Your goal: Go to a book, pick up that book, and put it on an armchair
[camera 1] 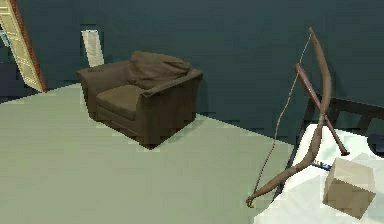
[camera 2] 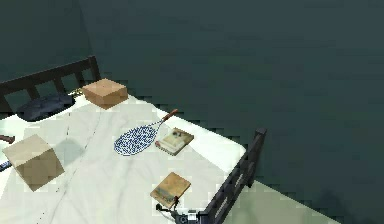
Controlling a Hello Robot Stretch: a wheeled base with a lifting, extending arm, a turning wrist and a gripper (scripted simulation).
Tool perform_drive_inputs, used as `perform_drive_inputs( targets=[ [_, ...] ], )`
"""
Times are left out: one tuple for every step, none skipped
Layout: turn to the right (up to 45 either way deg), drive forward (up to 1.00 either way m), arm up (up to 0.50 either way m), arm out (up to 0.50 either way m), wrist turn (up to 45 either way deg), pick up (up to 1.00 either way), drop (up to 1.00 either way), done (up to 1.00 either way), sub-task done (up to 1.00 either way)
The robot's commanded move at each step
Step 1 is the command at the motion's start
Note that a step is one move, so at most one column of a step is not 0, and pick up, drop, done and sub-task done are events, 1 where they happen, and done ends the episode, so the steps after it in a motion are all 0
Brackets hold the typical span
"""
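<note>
A brown armchair stands on the grey floor against the dark wall, left of the forward view's middle. On the white bed lie two flat book-like things: a brown one near the foot and a pale one beside a racket. At the arm side view's bottom edge a small dark shape with white marks, seemingly my gripper, shows just below the brown book. I cannot tell whether it holds anything.
A blue-strung racket and two cardboard boxes lie on the bed. The dark footboard edges it. A long wooden bow leans at the bed corner, next to a box. Open floor lies before the armchair.
</note>
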Motion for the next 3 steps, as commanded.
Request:
perform_drive_inputs(
  targets=[
    [0.0, 0.0, 0.0, 0.0, 0.0, 1.0, 0.0, 0.0, 0.0],
    [0.0, 0.0, 0.1, 0.0, 0.0, 0.0, 0.0, 0.0, 0.0],
    [0.0, 0.0, 0.5, 0.0, 0.0, 0.0, 0.0, 0.0, 0.0]
  ],
)
